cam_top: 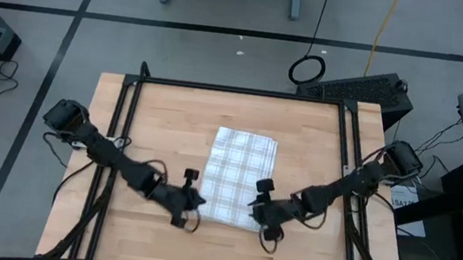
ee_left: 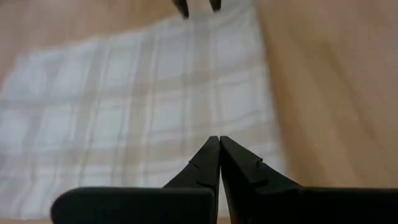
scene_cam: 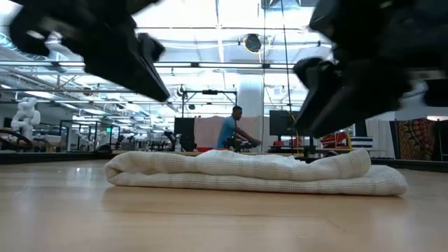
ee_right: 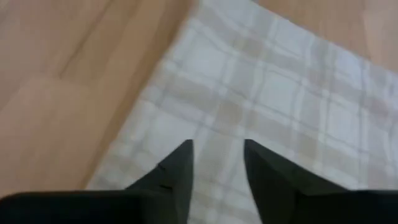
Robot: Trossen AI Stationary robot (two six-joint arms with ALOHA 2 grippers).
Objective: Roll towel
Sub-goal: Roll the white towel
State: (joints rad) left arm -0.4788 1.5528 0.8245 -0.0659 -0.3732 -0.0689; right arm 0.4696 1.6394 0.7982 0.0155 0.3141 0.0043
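Note:
The white towel [cam_top: 239, 177] with a grey plaid check lies folded flat on the wooden table [cam_top: 172, 114], near its middle. In the low view the towel [scene_cam: 252, 171] shows as a low, thick stack of layers. My left gripper [cam_top: 200, 201] is shut and hovers at the towel's near left corner; in the left wrist view [ee_left: 219, 142] its tips are over the cloth [ee_left: 124, 112]. My right gripper [cam_top: 254, 204] is open and hovers over the towel's near right part; its fingers [ee_right: 217, 149] stand above the cloth [ee_right: 273, 87]. Both are above the towel in the low view.
Black frame rails run along the table's left [cam_top: 123, 122] and right [cam_top: 347, 148] sides. Bare wood lies left, right and far of the towel. A person [scene_cam: 229, 129] stands in the room beyond the table.

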